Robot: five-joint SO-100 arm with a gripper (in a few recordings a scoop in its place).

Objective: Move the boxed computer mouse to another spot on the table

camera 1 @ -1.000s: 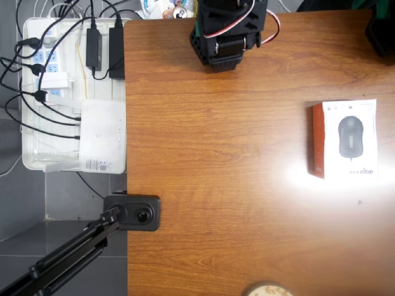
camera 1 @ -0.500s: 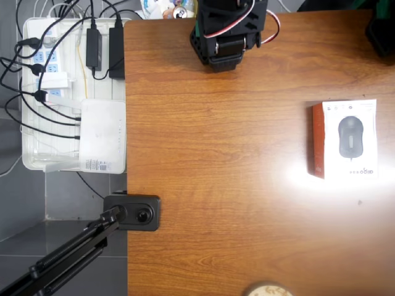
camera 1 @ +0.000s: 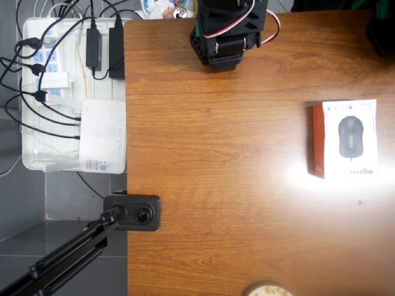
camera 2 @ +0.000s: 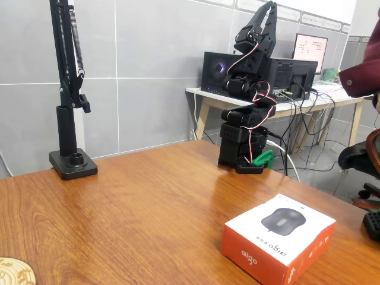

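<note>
In the fixed view the black arm (camera 2: 246,119) stands folded upright at the far edge of the table (camera 2: 136,202), its gripper (camera 2: 265,15) pointing up near the top of the frame with fingers pressed together, holding nothing. The overhead view shows its base (camera 1: 225,34) at top centre, plus a white router (camera 1: 103,132) in a tray (camera 1: 31,161) at upper left. The mouse box (camera 1: 345,139) lies flat at right centre; "aigo" reads on its orange side (camera 2: 252,256).
</note>
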